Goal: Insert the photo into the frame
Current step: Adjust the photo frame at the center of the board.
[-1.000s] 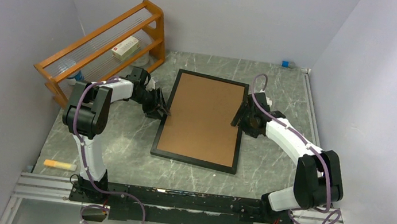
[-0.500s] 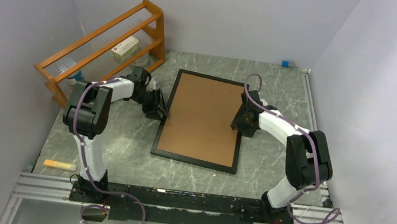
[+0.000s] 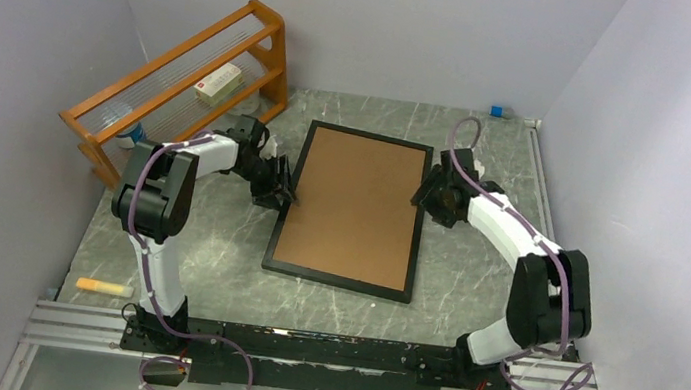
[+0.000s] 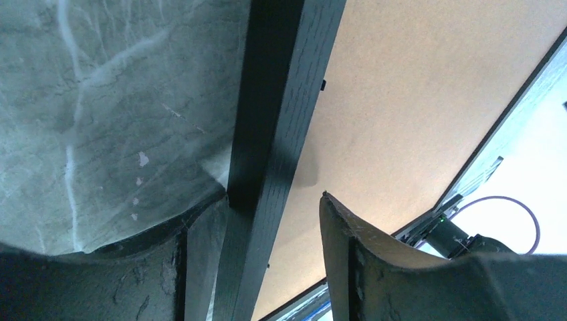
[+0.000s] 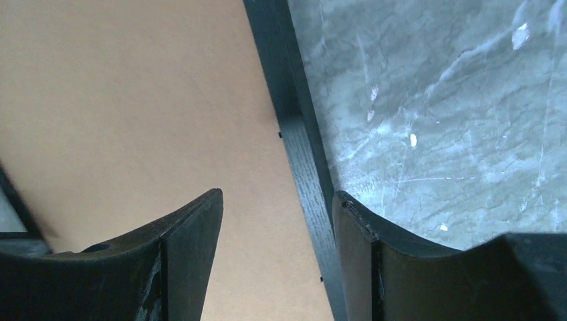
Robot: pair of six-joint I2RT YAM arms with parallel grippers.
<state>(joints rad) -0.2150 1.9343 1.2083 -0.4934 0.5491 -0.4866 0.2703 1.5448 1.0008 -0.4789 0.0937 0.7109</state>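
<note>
The frame (image 3: 335, 281) lies flat on the table with its back up, its thin black border around a brown backing board (image 3: 353, 201). The photo is hidden. My left gripper (image 3: 283, 194) is open and straddles the frame's left border (image 4: 274, 120), one finger outside on the table, one over the board. In the left wrist view the gripper (image 4: 274, 197) holds nothing. My right gripper (image 3: 419, 197) is open and straddles the right border (image 5: 281, 67), one finger over the board (image 5: 134, 87). In the right wrist view the gripper (image 5: 277, 194) holds nothing.
An orange wooden rack (image 3: 187, 63) stands at the back left with a white box (image 3: 218, 84) and a blue-capped bottle (image 3: 133, 134) in it. A small orange stick (image 3: 102, 286) lies near the left arm's base. A blue piece (image 3: 498, 111) sits at the back wall.
My right arm has swung its elbow outward and its gripper has slid a little farther back along the frame's right edge. The left gripper and the frame have stayed put.
</note>
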